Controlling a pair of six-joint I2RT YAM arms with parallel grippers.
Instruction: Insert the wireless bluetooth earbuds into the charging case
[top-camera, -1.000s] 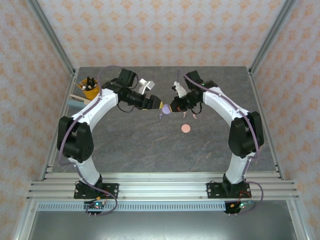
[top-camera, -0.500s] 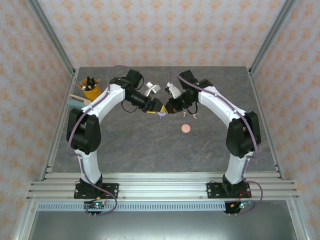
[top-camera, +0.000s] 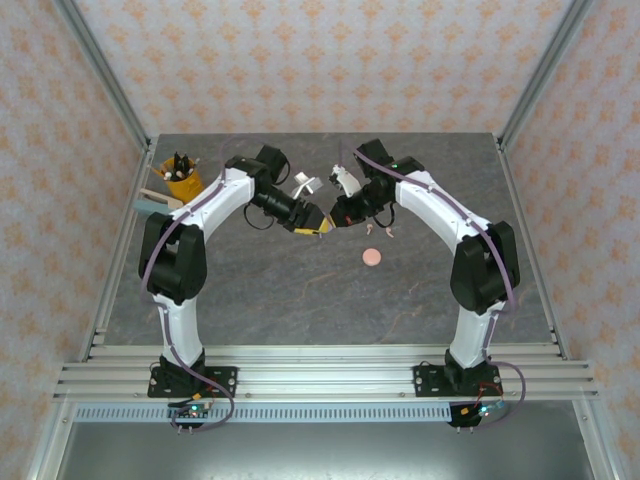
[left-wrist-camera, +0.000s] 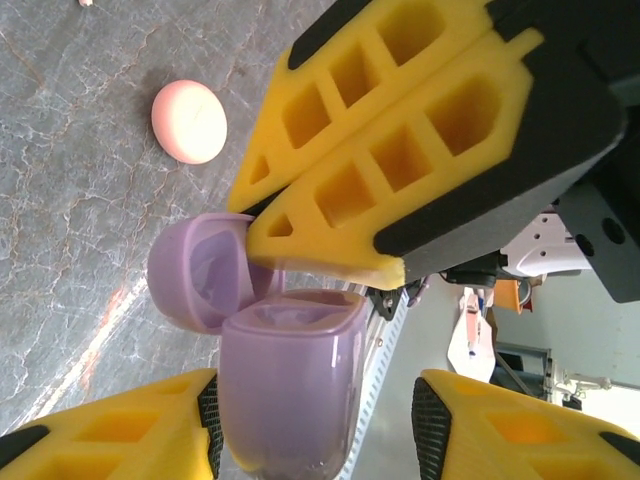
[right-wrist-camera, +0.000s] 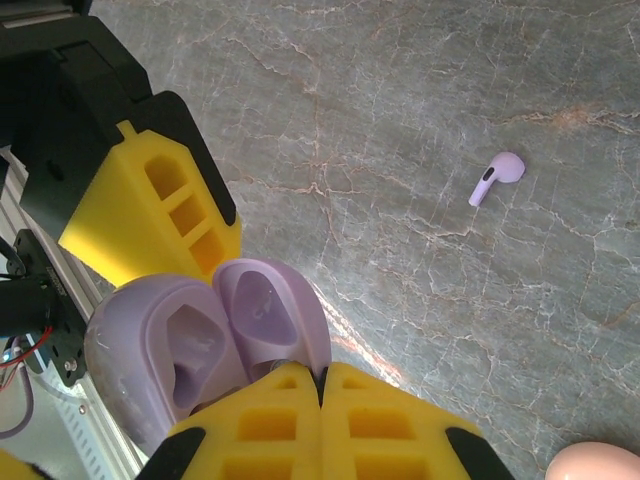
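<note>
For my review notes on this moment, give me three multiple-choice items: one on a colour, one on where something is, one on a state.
1. What colour is the closed round case lying on the table?
A. salmon pink
B. white
C. green

2. Where is the lilac charging case?
A. lying on the table beside the round case
B. pinched at the tips of the right end effector
C. stacked on top of the round case

3. How is the lilac case's lid?
A. shut
B. swung open
C. snapped off, lying on the table

Answers:
1 A: it shows pink against the grey table in the left wrist view.
2 B: the right wrist view shows its yellow fingers shut on the case.
3 B: lid and base gape apart, joined at the hinge.
</note>
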